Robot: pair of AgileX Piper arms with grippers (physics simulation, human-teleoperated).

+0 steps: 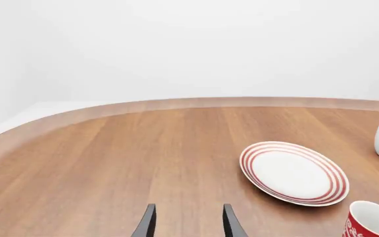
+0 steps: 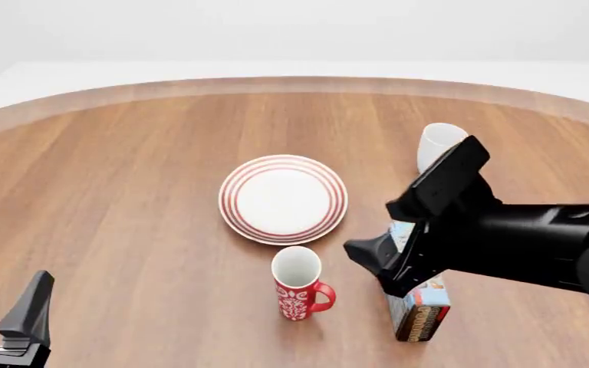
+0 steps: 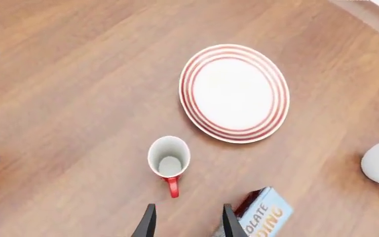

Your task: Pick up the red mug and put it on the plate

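The right pincer (image 3: 185,222) is released, fingers parted and bare, touching nothing, poised above the bench (image 2: 120,192) just short of the mug (image 2: 297,284). The left pincer (image 1: 186,223) is likewise released and bare, near the bench's front left corner. The mug stands upright, mouth up, handle toward the right arm's side. Just beyond it lies the plate (image 2: 283,199), flat.

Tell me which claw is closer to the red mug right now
Right. The right claw hovers open just beside the red mug, handle side; the left claw sits far off at the table's near-left edge.
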